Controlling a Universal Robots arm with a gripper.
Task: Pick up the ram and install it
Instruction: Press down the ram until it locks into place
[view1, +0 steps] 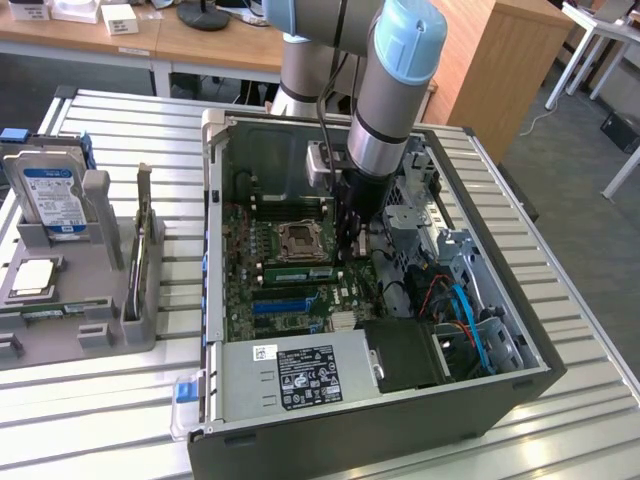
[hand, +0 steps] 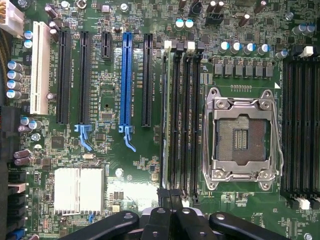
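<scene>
We log the blue slot (hand: 125, 80) off to one side of the jaws, the ram (hand: 167, 125) standing in its memory slot directly under the gripper (hand: 170, 197), jaws fully closed with no grip on it that we can see, and the empty processor socket (hand: 243, 137) on the far side: seating step, we judge, calling for a straight, even press.

An open computer case (view1: 380, 420) lies on the slatted counter (view1: 580, 330), its green motherboard (hand: 110, 65) directly beneath the hand. Just beside the hand sits the empty silver processor socket (hand: 242, 137); farther off stand black expansion slots (hand: 63, 75), one blue slot (hand: 125, 80), a white slot (hand: 40, 67) and a finned silver heatsink (hand: 78, 189). Well away from the hand, a grey holder (view1: 95, 300) carries a blue-labelled hard drive (view1: 52, 198) and a square processor chip (view1: 33, 277).
</scene>
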